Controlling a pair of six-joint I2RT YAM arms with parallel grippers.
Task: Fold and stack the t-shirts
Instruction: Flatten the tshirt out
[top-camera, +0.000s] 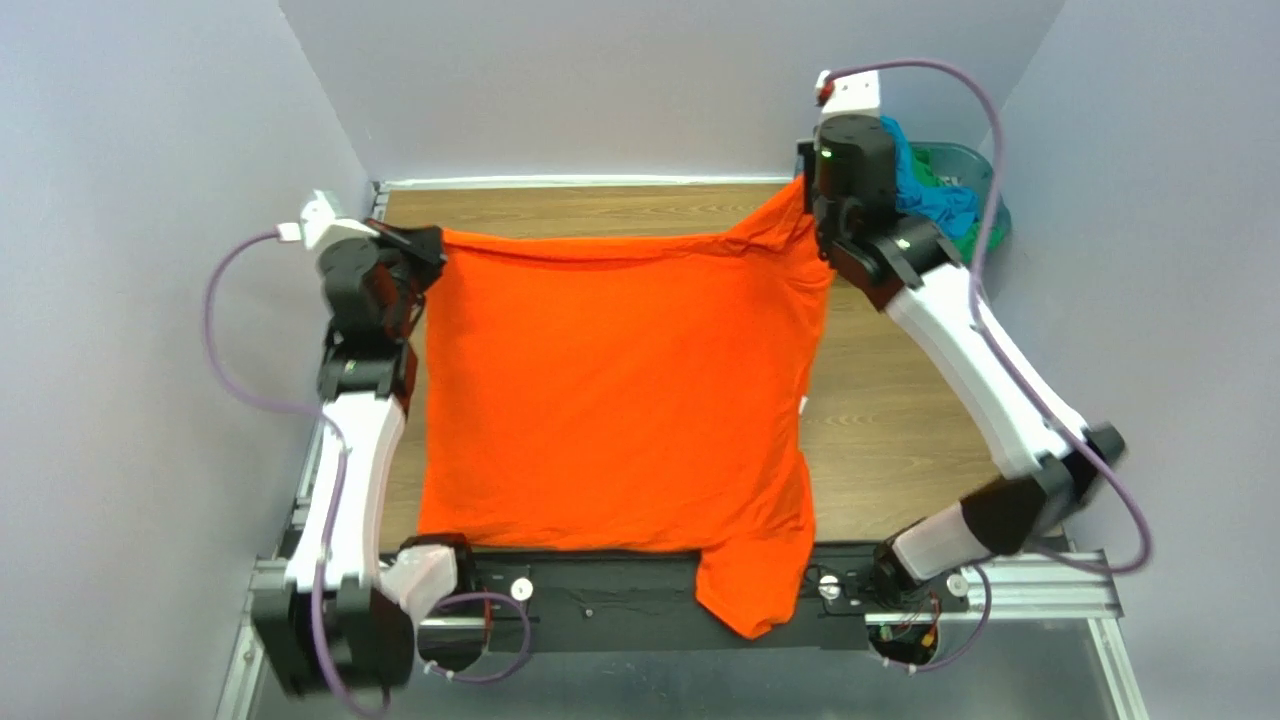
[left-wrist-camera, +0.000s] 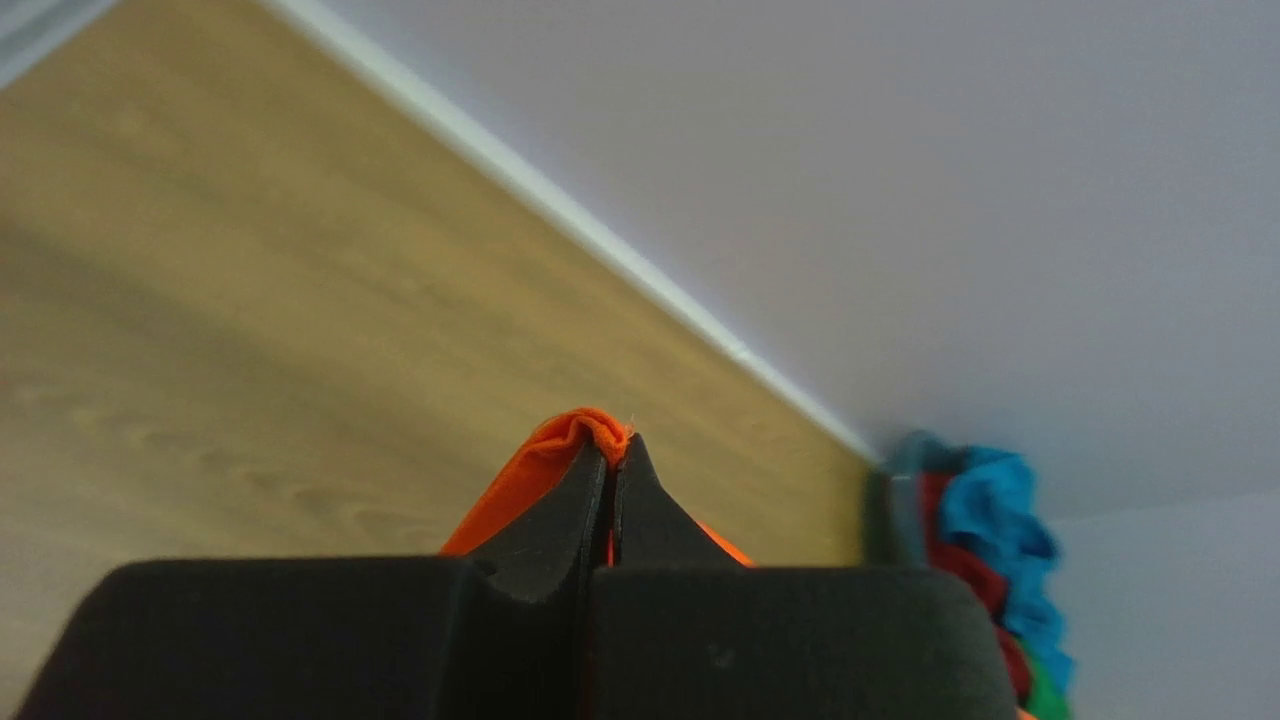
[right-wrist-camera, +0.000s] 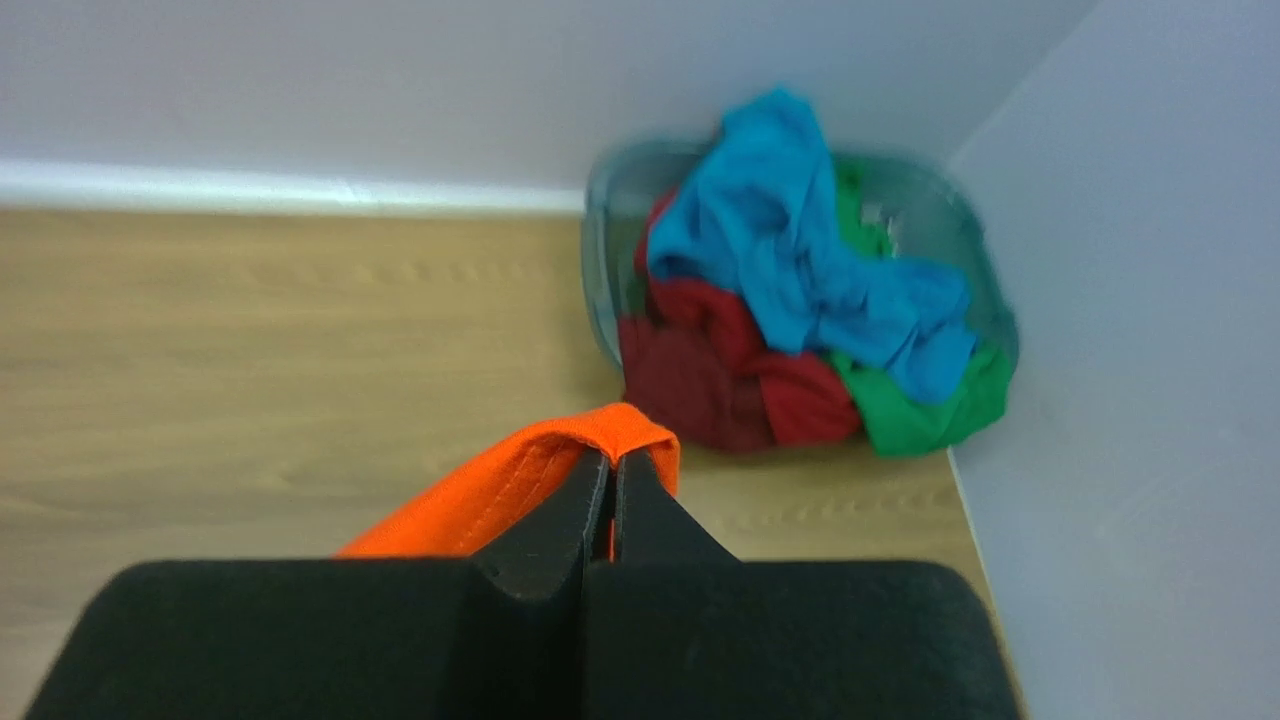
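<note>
— What do the fingers hold?
— The left fingers (left-wrist-camera: 613, 468), at ten o'clock from overhead, are pinched tight on one top corner of the orange t-shirt (top-camera: 616, 390). The right fingers (right-wrist-camera: 609, 477), at one o'clock, are clamped on the other.
— And the shirt itself?
— Stretched between them across the counter (top-camera: 887, 405), with a sleeve hanging past the six o'clock edge.
— The rest?
— The turquoise t-shirt (right-wrist-camera: 781, 225), dark red t-shirt (right-wrist-camera: 721, 375) and green t-shirt (right-wrist-camera: 917, 413) are heaped in the basket (right-wrist-camera: 598, 225) at two o'clock.
</note>
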